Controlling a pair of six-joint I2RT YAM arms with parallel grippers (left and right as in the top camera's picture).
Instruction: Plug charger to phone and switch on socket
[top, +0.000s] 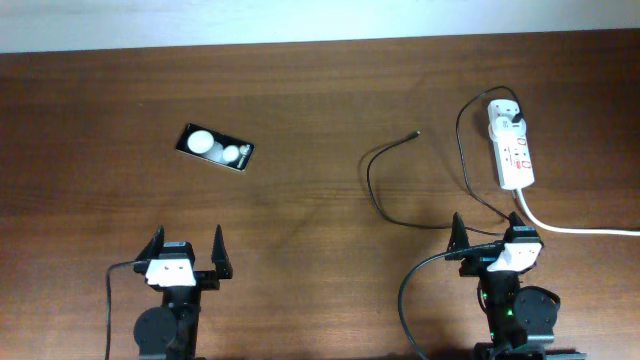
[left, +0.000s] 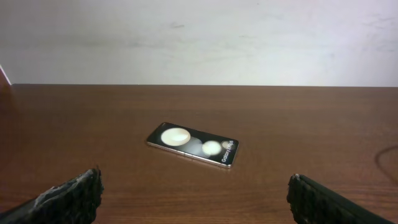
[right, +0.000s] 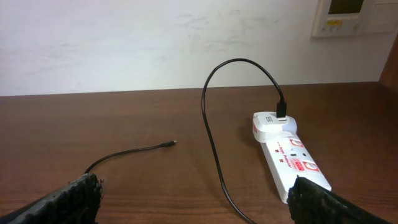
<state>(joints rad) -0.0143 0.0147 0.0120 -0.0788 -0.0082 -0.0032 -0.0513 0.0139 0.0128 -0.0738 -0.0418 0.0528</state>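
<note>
While neither arm holds anything, we judge the task to be at its very start: the left gripper (top: 188, 246) and the right gripper (top: 489, 238) both sit at the near edge of the table (top: 300, 80), jaws spread wide and empty. The charger (top: 368, 180) is seated by its white adapter (top: 505, 114) in the far end of the socket (top: 514, 155), which lies far and slightly right of the right gripper, its long axis running near to far. The black cable loops round to the connector tip (top: 417, 132), which lies loose on the table, far and to the left of the right gripper's jaws, its last stretch pointing far and right. The phone (top: 215, 148) lies flat, far and a little right of the left gripper, its long axis slanting from far left to near right, well apart from the tip. So the right arm is the nearer one to the tip and the socket, the left the nearer to the phone, and the coming move, as we read it, turns on reaching far and left from the right jaws onto that thin cable end. We cannot tell which short edge of the phone carries the port, nor whether the socket is switched on
</note>
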